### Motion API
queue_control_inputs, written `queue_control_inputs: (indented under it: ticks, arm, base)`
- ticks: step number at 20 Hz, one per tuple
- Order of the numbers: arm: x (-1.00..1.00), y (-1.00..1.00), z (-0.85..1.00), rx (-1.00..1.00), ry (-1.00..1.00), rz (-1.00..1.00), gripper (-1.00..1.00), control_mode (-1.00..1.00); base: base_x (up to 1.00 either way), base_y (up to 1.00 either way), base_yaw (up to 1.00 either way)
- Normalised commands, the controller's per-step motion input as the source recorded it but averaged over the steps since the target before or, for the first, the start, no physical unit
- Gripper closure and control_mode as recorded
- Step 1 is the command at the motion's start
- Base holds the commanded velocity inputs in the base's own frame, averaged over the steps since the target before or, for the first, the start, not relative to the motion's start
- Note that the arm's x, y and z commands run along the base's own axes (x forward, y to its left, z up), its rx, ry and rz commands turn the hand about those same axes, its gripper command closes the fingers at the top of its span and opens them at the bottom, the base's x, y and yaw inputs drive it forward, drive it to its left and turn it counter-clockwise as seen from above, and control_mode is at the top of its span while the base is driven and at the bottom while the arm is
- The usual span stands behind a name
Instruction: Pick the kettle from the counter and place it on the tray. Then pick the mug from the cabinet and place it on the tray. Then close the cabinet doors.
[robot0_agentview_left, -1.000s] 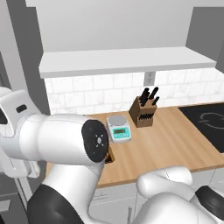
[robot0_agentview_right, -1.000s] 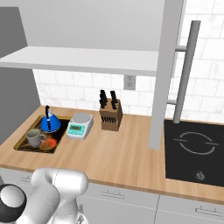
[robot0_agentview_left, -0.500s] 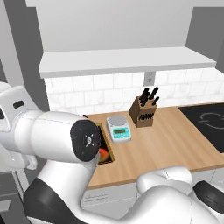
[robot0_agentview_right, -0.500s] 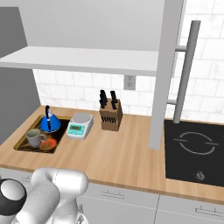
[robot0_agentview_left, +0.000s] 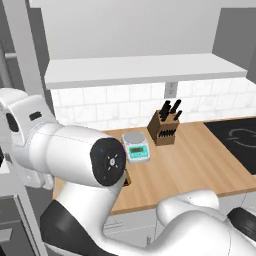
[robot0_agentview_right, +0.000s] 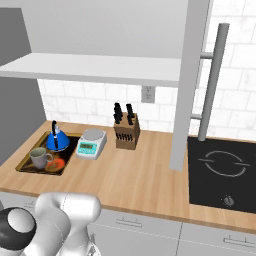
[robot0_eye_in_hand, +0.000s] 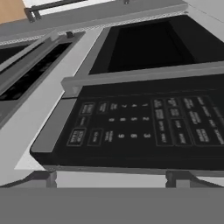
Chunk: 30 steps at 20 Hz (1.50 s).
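Observation:
The blue kettle (robot0_agentview_right: 57, 140) stands at the back of the dark tray (robot0_agentview_right: 23, 168) on the left end of the wooden counter (robot0_agentview_right: 140, 175). In front of the kettle, the grey-beige mug (robot0_agentview_right: 40, 158) sits in the tray beside an orange spot. Above, the cabinet (robot0_agentview_right: 100, 67) shows its white shelf bottom. One of the cabinet doors (robot0_agentview_right: 192, 85) stands swung out, its steel bar handle (robot0_agentview_right: 212, 85) facing right. My gripper (robot0_eye_in_hand: 111, 177) is open and holds nothing; it hangs over a black appliance with a keypad (robot0_eye_in_hand: 140, 122), away from the tray.
A small white scale (robot0_agentview_right: 91, 143) and a wooden knife block (robot0_agentview_right: 126, 132) stand right of the tray by the tiled wall. The black stovetop (robot0_agentview_right: 220, 170) fills the counter's right end. My white arm (robot0_agentview_left: 75, 155) hides the counter's left end in the left base view.
My arm's elbow has shifted a little in the left base view and now covers the tray's orange spot. Kettle and mug have not moved, but the left cabinet door has swung a little. The jaws stay wide.

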Motion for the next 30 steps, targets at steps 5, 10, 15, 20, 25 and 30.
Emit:
queue_control_inputs:
  ticks: [5,10,15,20,25,30]
  arm:
    - [0.33,-0.71,0.18,0.00,0.01,-0.10,-1.00,-1.00]
    - [0.34,-0.70,0.15,0.00,0.02,-0.11,-1.00,-1.00]
    - [0.37,-0.67,0.09,0.00,0.00,-0.12,-1.00,-1.00]
    - [0.46,-0.58,0.09,0.00,0.01,-0.13,-1.00,-1.00]
    - [0.47,-0.48,0.05,0.00,0.00,-0.13,-1.00,-1.00]
    - [0.50,-0.52,0.01,0.00,0.02,-0.17,-1.00,-1.00]
  base:
    - [0.00,0.00,0.00]
    - [0.00,0.00,0.00]
    - [0.00,0.00,0.00]
    - [0.00,0.00,0.00]
    - [0.00,0.00,0.00]
    - [0.00,0.00,0.00]
